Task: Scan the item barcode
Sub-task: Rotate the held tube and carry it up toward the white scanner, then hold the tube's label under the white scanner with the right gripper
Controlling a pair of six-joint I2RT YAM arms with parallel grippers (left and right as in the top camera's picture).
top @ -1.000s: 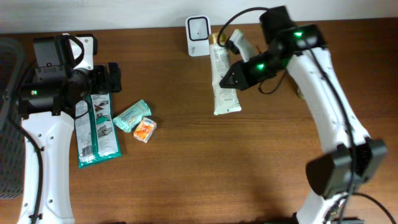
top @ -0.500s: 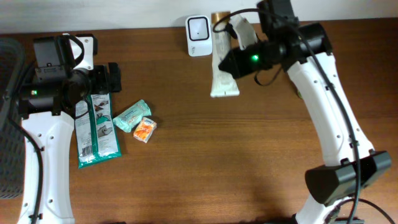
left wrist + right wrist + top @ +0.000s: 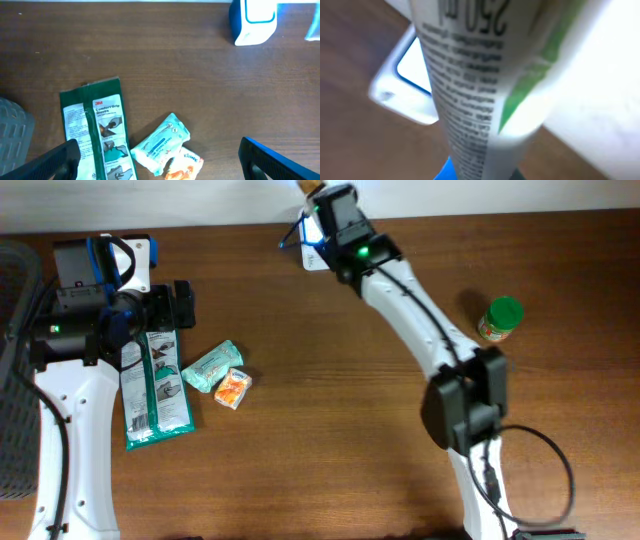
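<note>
A white tube with green print and black text [image 3: 470,75] fills the right wrist view, and my right gripper [image 3: 480,172] is shut on it. From overhead that gripper [image 3: 335,210] hangs over the white barcode scanner [image 3: 312,256] at the table's back edge and hides most of it. The tube's golden cap [image 3: 311,186] sticks out beyond the edge. The scanner [image 3: 410,85] lies under the tube. My left gripper [image 3: 180,305] stays open and empty at the far left, with the scanner [image 3: 254,22] far ahead of it.
A green glove pack [image 3: 97,130], a teal wipes pack [image 3: 161,145] and an orange tissue pack [image 3: 182,167] lie under my left gripper [image 3: 160,165]. A green-lidded jar [image 3: 500,318] stands at the right. A dark basket [image 3: 15,380] sits at the left edge.
My right arm has swung the tube left and back, from beside the scanner to right over it. The green-lidded jar has come into view. The left arm has not moved.
</note>
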